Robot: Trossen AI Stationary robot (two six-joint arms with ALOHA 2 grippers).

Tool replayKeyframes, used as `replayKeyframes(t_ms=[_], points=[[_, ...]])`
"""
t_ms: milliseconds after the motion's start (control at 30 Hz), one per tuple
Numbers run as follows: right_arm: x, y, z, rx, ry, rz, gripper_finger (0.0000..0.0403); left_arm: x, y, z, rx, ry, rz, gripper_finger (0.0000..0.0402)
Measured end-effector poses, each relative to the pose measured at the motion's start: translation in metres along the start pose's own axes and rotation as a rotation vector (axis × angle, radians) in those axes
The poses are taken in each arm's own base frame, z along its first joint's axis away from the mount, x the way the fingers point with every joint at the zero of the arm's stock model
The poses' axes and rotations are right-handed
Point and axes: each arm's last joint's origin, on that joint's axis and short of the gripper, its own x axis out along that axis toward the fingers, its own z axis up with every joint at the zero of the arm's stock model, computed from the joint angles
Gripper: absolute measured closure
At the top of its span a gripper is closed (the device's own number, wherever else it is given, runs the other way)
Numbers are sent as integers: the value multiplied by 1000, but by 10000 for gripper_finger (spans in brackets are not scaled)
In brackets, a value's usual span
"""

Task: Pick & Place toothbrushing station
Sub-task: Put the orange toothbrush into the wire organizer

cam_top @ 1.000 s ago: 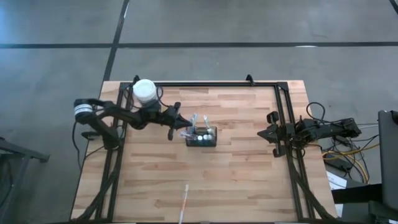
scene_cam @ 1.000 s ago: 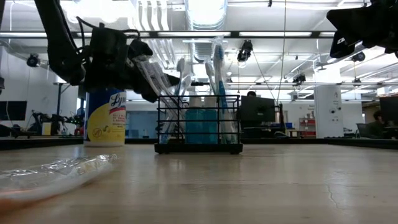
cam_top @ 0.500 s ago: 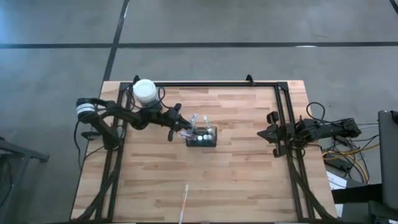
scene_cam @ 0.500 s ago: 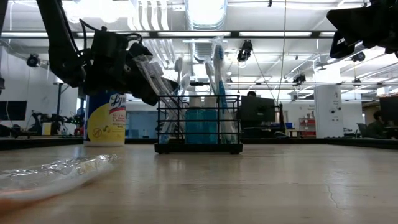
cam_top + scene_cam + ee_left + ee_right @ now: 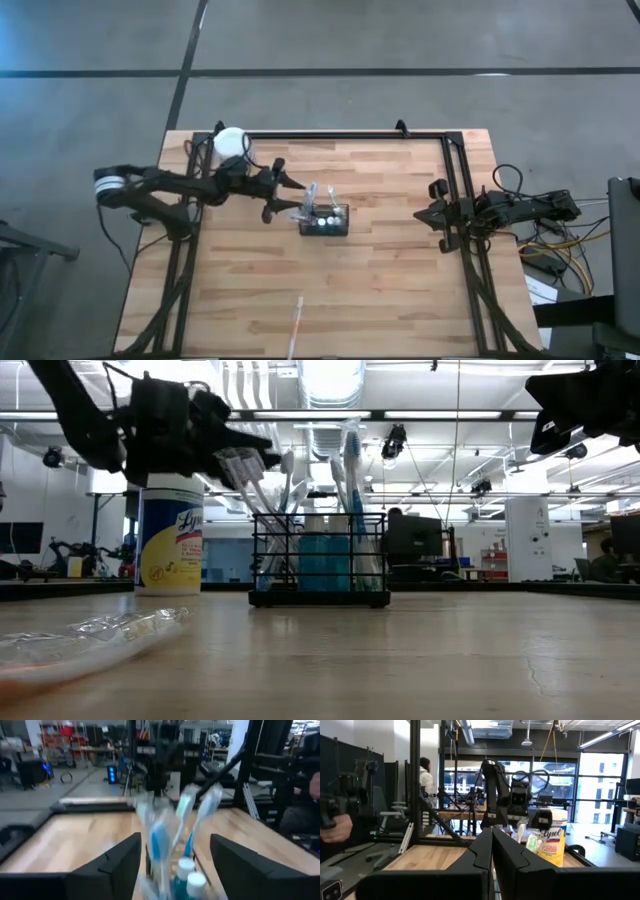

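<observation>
The toothbrushing station (image 5: 325, 220), a small black mesh holder box, stands upright on the wooden table (image 5: 380, 260) a little left of its middle and toward the far half; in the low view it (image 5: 320, 565) carries several toothbrushes (image 5: 350, 480) leaning out above its rim, with blue items low inside; in the left wrist view the toothbrushes (image 5: 200, 815) stand blurred between that arm's two dark fingers (image 5: 117, 865). The left gripper (image 5: 283, 193) is just beside the station on its left, raised above the table, its fingers apart and nothing held between them; a yellow canister with a white lid (image 5: 231, 145) stands behind it near the table's far left corner. A wrapped toothbrush (image 5: 297, 322) lies well apart at the near edge, its clear wrapper (image 5: 90, 635) showing close in the low view. The right gripper (image 5: 437, 213) waits at the table's right edge, its fingers (image 5: 475, 855) pressed together on nothing.
</observation>
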Motion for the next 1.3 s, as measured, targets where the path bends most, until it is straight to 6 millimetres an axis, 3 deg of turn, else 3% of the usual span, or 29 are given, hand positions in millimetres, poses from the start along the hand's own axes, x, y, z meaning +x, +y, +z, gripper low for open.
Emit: replayKeyframes(t_ms=[133,233,467,533,600,667,767,967,1167,1300], points=[[0,0,0,-2,0,0,394,-13,-8,27,0,-57,34,162],[0,0,0,-3,0,0,394,-25,-21,51,28,-68,27,188],[0,0,0,-2,-1,-1,394,-52,-72,113,152,18,116,333],[0,0,0,-4,-1,-1,394,-56,-87,125,152,87,220,379],[0,0,0,-4,-1,-1,394,-58,-100,132,122,163,362,391],[0,0,0,-4,-1,-1,394,-59,-113,134,108,246,433,391],[0,0,0,-5,0,-2,394,-59,-131,132,79,306,387,396],[0,0,0,21,-5,0,394,-58,-149,121,108,231,216,397],[5,1,0,69,4,3,394,-74,-125,112,84,83,232,399],[15,3,5,135,47,22,394,-76,-109,93,45,-4,27,400]])
